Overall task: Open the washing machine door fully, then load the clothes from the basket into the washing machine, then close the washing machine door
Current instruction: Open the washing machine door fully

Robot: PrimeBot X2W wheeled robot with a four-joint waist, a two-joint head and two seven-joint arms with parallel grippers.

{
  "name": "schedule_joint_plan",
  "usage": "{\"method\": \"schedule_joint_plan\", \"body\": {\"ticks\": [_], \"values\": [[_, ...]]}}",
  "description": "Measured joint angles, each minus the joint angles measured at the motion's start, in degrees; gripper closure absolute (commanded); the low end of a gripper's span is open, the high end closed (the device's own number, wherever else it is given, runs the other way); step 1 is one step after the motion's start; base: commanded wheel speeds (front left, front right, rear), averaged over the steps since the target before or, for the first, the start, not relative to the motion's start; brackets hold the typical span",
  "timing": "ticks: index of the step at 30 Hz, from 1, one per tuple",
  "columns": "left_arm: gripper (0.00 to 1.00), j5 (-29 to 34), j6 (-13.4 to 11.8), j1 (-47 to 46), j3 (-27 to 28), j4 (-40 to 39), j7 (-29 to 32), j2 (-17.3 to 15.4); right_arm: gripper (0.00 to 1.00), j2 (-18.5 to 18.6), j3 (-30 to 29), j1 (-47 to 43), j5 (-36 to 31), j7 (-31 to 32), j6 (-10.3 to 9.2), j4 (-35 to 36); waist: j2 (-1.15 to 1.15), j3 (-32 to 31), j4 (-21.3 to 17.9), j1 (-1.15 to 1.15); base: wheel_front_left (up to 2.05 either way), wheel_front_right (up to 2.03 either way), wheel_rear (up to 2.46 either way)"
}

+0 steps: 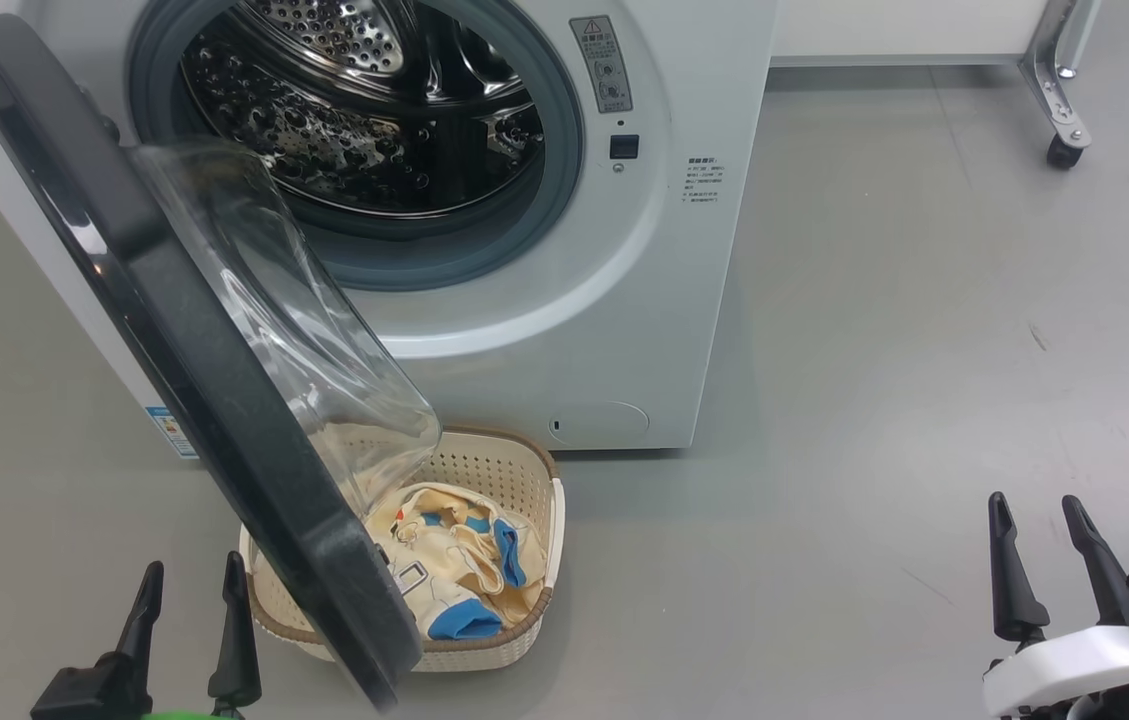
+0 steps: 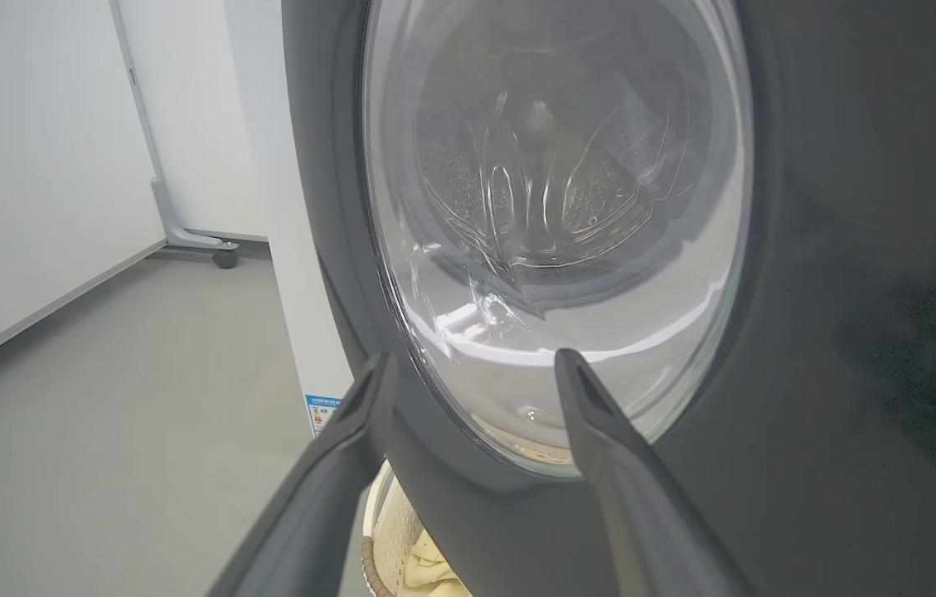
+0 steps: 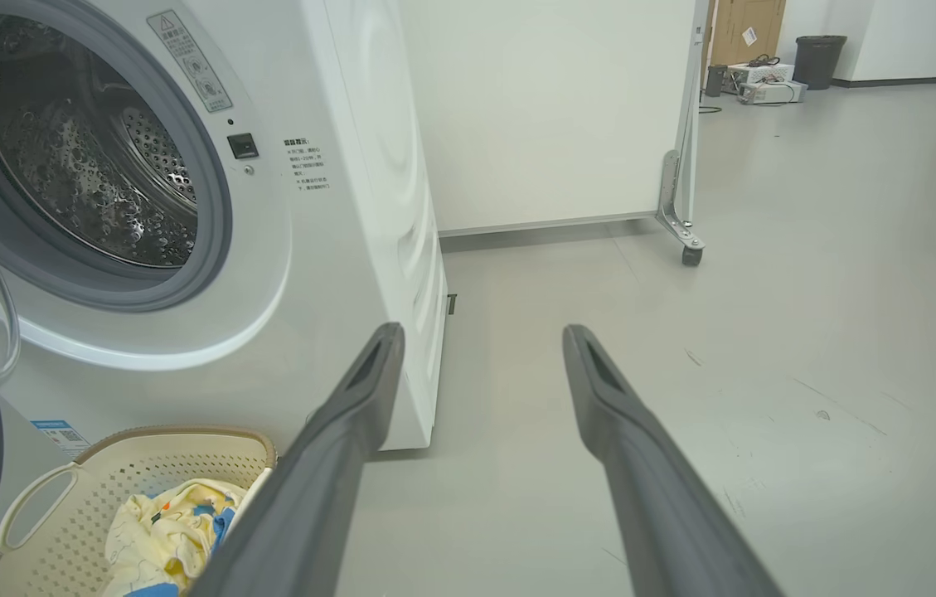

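We see the washing machine door (image 1: 224, 390) swung out from its hinge on the left side of the washing machine (image 1: 564, 300), its black rim angled toward us and its bulging clear glass facing the porthole. The porthole stands uncovered, with the grey rubber ring (image 1: 564, 150) around it and the perforated steel drum (image 1: 364, 110) shining inside. On the floor (image 1: 874, 350) just in front of the machine's base sits the basket (image 1: 514, 470); in the head view the door's lower part hides the basket's left portion. The clothes (image 1: 454, 570) lie bunched inside the basket, cream-yellow with blue cuffs showing. A blue sticker (image 1: 169, 430) sits low on the machine's side, left of the door. The left end effector (image 1: 196, 562) is at the lower left, close to the outer face of the door, its two dark fingers spread apart and empty; from its wrist view the fingers point at the rim and glass, and we cannot tell whether they touch it. The right end effector (image 1: 1034, 500) is well apart from the machine at the lower right, over bare floor, its fingers likewise spread with nothing between them. Beyond the machine's right side stands a white panel (image 3: 559, 108) on a metal caster leg.
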State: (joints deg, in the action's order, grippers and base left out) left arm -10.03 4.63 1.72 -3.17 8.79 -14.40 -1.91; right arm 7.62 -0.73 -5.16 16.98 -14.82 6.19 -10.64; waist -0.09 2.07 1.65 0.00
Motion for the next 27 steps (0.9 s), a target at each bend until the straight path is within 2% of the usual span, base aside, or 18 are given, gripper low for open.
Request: {"method": "schedule_joint_plan", "body": {"ticks": [27], "values": [[0.0, 0.0, 0.0, 0.0, -0.1, -0.2, 0.0, 0.0, 0.0, -1.7, -2.5, -0.5, -2.9, 0.0, 0.89, 0.4, 0.0, 0.9, 0.7, 0.0, 0.0, 0.0, 0.0]]}}
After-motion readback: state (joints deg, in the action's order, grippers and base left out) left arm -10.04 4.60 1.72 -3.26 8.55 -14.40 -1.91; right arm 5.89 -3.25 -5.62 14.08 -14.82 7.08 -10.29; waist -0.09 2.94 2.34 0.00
